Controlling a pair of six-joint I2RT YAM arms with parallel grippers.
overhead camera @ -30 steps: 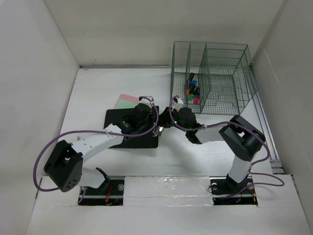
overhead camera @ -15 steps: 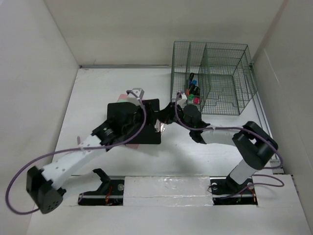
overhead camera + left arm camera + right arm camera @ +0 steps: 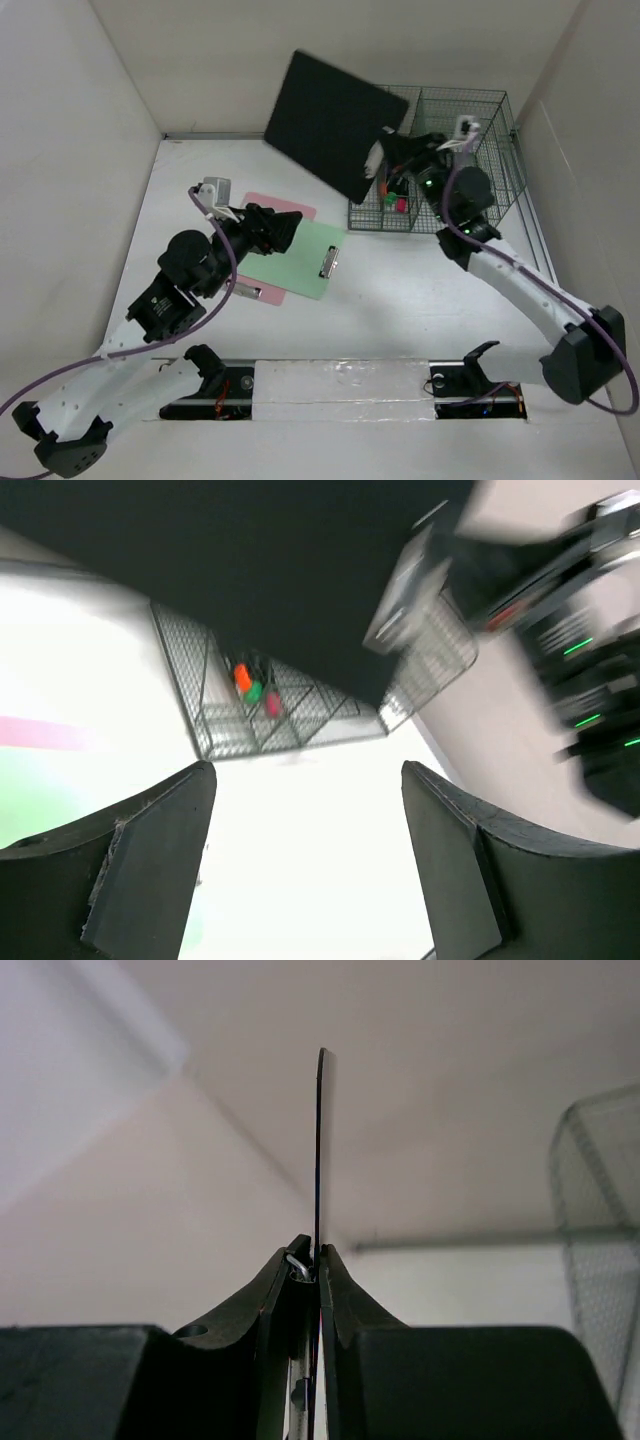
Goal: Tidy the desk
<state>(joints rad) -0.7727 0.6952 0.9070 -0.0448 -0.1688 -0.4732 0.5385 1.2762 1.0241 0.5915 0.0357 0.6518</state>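
Wire basket below right end effector [image 3: 386, 152], tight on clipboard [image 3: 335, 120]; left end effector [image 3: 284, 228] wide.

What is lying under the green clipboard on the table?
A pink board lies under the green clipboard; only its far corner and near edge peek out. The rest is covered.

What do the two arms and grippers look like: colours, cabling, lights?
Both arms match: the left arm and right arm have white links and black joint housings. A purple cable loops loosely along each. The left gripper and right gripper are matte black; the left fingers are broad, blunt wedges. Small green lights glow at the right wrist. No sleeves or legible markings.
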